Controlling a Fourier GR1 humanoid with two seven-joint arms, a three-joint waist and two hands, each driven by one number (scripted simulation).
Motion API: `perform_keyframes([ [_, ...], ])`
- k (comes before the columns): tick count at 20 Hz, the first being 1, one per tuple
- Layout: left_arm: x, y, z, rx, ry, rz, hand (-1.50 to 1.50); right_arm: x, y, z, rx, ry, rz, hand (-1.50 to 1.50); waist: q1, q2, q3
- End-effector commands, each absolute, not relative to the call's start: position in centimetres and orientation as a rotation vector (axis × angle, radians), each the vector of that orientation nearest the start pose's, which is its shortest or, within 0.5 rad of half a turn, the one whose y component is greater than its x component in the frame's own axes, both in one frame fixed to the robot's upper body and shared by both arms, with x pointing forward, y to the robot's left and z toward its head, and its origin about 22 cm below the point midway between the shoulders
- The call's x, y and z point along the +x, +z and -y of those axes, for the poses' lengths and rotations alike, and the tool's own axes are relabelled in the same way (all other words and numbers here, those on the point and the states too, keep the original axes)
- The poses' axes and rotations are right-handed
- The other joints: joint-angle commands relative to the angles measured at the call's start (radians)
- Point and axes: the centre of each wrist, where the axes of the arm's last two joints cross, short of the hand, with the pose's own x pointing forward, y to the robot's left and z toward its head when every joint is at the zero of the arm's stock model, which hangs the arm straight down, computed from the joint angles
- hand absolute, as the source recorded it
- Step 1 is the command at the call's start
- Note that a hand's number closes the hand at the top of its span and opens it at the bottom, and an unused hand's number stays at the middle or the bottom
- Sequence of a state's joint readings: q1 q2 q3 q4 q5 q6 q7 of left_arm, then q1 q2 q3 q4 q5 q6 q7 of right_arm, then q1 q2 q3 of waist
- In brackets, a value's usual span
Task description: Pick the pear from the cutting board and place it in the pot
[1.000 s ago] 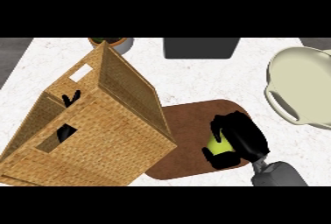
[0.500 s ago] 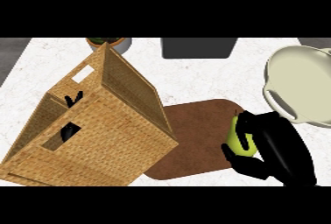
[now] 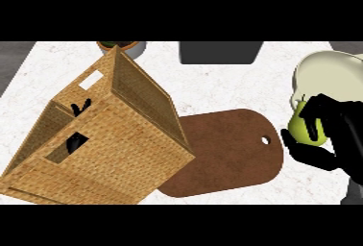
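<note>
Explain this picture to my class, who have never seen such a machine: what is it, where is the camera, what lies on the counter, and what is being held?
This is a humanoid robot at a kitchen counter. The camera sits at its head and looks steeply down, so only an arm and hand show. On the white counter lie a brown cutting board, a large wicker basket and, at the right, a cream pot. The black right hand is curled round a green pear, held close beside the pot, past the board's edge. The job is to put the pear in the pot.
</note>
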State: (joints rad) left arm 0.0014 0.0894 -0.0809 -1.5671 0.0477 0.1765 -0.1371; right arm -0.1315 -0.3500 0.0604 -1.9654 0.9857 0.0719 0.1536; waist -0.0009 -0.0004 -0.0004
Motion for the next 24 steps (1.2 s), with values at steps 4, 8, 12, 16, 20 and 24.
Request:
perform_keyframes([
  [4,25.0,1.1,-22.9,0.123,0.049,1.724,0.0,27.5,13.3,31.8,-1.265,0.833,1.603,1.5,0.006,0.003,0.001],
  [8,24.2,0.5,-23.0,0.091,0.029,1.703,0.0,29.5,13.3,34.7,-1.269,0.807,1.589,1.5,0.008,0.002,0.001],
  [12,24.6,1.1,-22.1,0.099,0.042,1.692,0.0,31.4,14.3,38.6,-1.302,0.794,1.55,1.5,0.009,0.003,0.001],
  [16,25.1,0.4,-23.5,0.11,0.026,1.712,0.0,33.9,15.7,42.5,-1.27,0.8,1.522,1.5,0.016,0.006,0.001],
  [20,24.4,0.1,-21.2,0.083,0.038,1.713,0.0,35.5,12.4,42.7,-1.201,0.874,1.442,1.5,0.018,0.006,0.001],
  [24,24.4,0.1,-22.2,0.072,0.018,1.707,0.0,35.0,9.4,46.0,-1.145,0.9,1.371,1.5,0.04,0.015,0.003],
])
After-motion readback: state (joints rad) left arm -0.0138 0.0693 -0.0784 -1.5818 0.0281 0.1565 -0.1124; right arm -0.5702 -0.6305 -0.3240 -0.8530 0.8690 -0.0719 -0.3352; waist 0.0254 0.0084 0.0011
